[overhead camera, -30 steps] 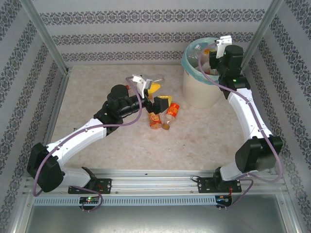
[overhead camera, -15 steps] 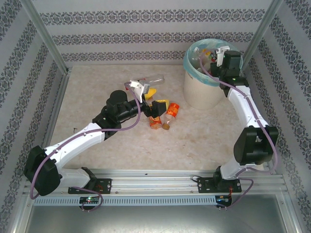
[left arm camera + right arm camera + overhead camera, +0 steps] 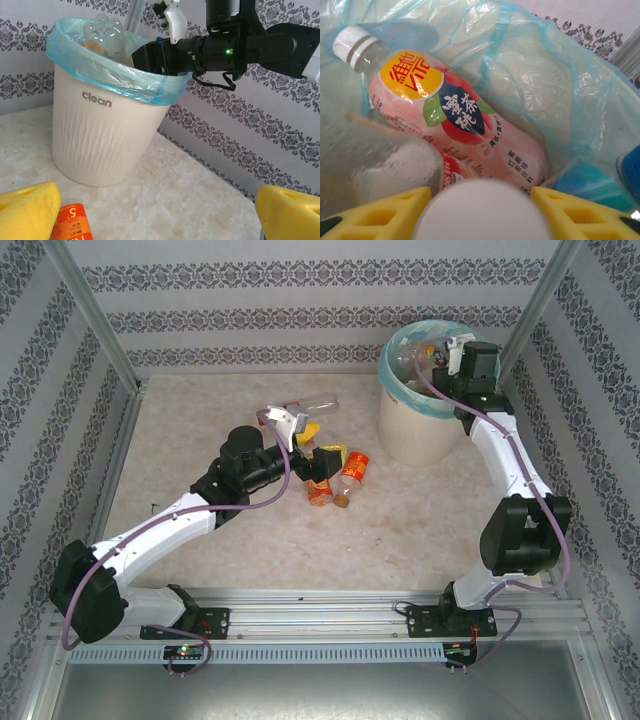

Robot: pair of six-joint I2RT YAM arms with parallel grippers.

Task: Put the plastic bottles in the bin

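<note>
The left gripper (image 3: 160, 212) gapes wide over an orange-labelled bottle (image 3: 70, 222) at the middle of the table (image 3: 200, 430). The bottle is probably light, crushable and slick, so it is best pinched across the label. The right gripper (image 3: 482, 205), inside the bin (image 3: 100, 140), flanks a white cap (image 3: 482, 217); whether it grips is unclear.

Damask-striped wallpaper walls (image 3: 300, 310), beige marbled tabletop (image 3: 400, 530), aluminium corner posts (image 3: 95, 310)
</note>
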